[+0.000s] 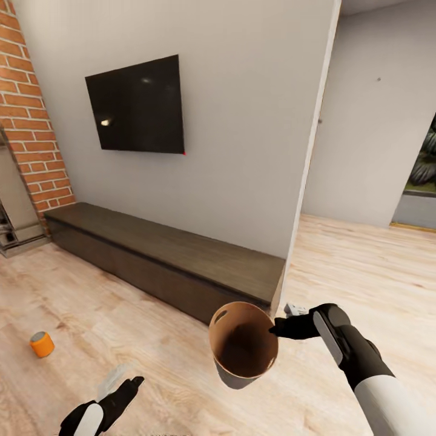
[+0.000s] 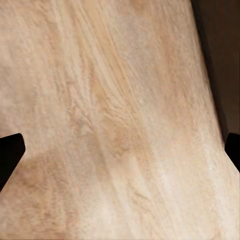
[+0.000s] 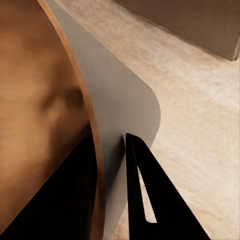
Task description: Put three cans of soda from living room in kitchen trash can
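Left gripper (image 1: 124,387) fingertips sharp — brick fireplace (image 1: 27,121) and right forearm (image 1: 387,393) cut off at frame edges

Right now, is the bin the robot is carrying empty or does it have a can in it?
Empty as far as shows: the trash can, held at its rim by the right claw, shows bare brown inside. An orange soda can stands on the floor.

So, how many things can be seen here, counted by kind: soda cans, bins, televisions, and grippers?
Soda cans: 1, an orange one on the floor.
Bins: 1, the bin held at its rim by the right gripper.
Televisions: 1, the television on the wall.
Grippers: 2, counting the left gripper.
Total: 5.
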Robot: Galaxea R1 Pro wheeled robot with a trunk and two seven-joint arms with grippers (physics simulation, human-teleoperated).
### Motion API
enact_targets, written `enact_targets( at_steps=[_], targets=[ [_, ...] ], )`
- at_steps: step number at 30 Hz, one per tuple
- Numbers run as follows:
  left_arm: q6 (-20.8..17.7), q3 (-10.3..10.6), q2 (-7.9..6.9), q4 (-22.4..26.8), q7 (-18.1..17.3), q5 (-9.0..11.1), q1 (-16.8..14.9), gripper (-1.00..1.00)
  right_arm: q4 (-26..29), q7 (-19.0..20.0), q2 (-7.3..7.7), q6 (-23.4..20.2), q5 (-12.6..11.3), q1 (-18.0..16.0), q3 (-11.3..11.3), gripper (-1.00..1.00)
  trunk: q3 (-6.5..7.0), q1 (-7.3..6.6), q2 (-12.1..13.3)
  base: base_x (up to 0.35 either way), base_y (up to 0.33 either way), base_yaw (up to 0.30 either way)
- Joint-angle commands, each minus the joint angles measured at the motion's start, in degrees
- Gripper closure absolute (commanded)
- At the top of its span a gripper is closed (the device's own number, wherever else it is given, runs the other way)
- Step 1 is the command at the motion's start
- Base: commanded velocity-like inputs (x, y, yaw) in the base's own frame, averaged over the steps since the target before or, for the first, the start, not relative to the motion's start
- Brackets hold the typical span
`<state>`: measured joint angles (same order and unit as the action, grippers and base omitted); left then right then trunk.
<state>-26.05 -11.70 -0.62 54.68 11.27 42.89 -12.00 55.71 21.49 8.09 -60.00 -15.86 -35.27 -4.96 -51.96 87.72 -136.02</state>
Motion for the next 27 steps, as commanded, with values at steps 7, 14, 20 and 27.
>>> enact_targets(
  at_steps=[7, 14, 20, 27],
  targets=[
    [0.0, 0.0, 0.01, 0.0, -0.1, 0.3, 0.0, -1.00, -0.1, 0.1, 0.05, 0.0, -0.4, 0.3, 0.0, 1.00, 0.00, 0.00, 0.0, 0.004, 0.153, 0.231],
    [-0.2, -0.4, 0.01, -0.1, -0.1, 0.4, 0.0, -1.00, -0.1, 0.3, 0.01, 0.0, -0.5, 1.3, -0.1, 1.00, 0.00, 0.00, 0.0, 0.168, 0.201, 0.134],
    [-0.4, -0.5, -0.04, -0.3, -0.1, 0.5, 0.0, -1.00, 0.2, 0.1, -0.25, 0.0, -0.3, 1.5, -0.6, 1.00, 0.00, 0.00, 0.0, 0.224, 0.272, 0.011],
    [-0.4, -0.4, -0.08, -2.9, 0.0, 0.4, -0.4, -1.00, 0.6, -0.2, -0.33, 0.0, -0.1, 1.5, -0.9, 1.00, 0.00, 0.00, 0.0, 0.168, 0.323, 0.147]
  ],
)
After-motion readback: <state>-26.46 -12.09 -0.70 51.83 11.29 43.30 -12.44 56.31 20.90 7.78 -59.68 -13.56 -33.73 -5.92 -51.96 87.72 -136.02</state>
